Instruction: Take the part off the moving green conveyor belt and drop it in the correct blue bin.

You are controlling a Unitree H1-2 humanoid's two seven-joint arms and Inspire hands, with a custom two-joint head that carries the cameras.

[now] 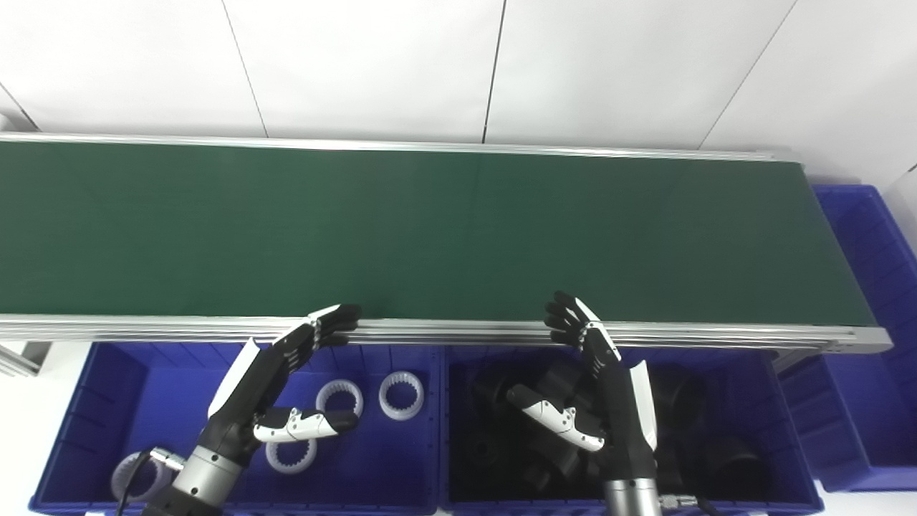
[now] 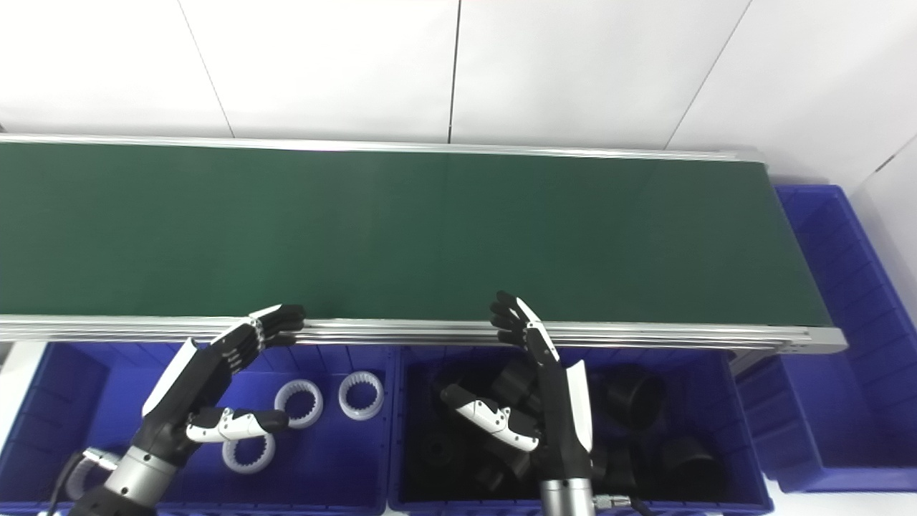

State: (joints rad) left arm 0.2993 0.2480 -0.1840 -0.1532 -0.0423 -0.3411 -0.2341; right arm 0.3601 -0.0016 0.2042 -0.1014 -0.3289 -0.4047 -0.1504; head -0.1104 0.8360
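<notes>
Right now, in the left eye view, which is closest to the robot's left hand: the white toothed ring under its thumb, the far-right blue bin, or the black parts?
From the left hand:
1. White toothed plastic ring, just under the thumb, in the left blue bin.
2. Pile of black round parts, in the middle bin to the right.
3. Blue plastic bin at the belt's far right end, farthest.

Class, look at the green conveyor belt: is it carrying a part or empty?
Empty. The green conveyor belt shows bare surface along its visible length.
</notes>
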